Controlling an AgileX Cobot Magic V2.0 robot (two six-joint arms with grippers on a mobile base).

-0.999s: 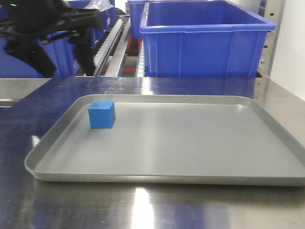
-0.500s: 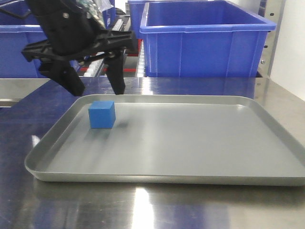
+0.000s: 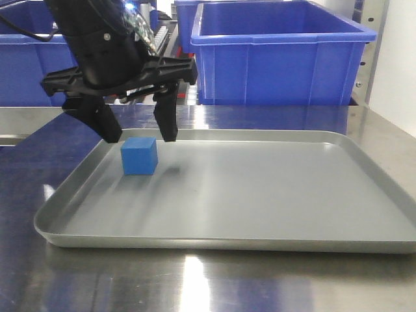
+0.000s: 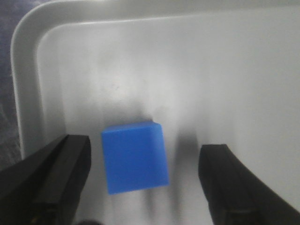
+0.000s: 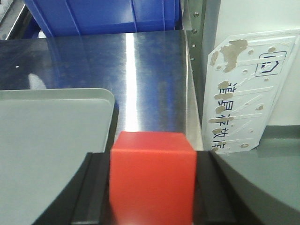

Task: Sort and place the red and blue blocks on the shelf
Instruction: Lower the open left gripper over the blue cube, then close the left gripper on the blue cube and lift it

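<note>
1. Neither block is on the shelf (image 3: 372,45) yet. Judging from these views, both placings are left to do, and only one block is in a grip.
2. The blue block (image 4: 135,157) sits flat in the tray (image 3: 260,244), near a rounded corner at the left.
3. The left fingers (image 3: 167,120) are spread wide, one on each side of the blue block. The wrist view shows a gap on both sides, so they hold nothing. This looks like the approach just before a pinch.
4. The right fingers (image 5: 96,192) are closed on the red block (image 5: 153,178), pressing its two side faces. The desk (image 3: 260,286) and a corner of the tray lie beyond it.
5. Both blocks are plain matte cubes with crisp edges and flat faces, which should suit a flat pinch.
6. The tray is shallow, smooth and grey, with a raised lip and rounded corners.
7. The desk is polished steel, streaked with glare and blue reflections from the bins (image 3: 279,58).
8. The bins are deep blue plastic with thick rims. The fingers are black and dull.
</note>
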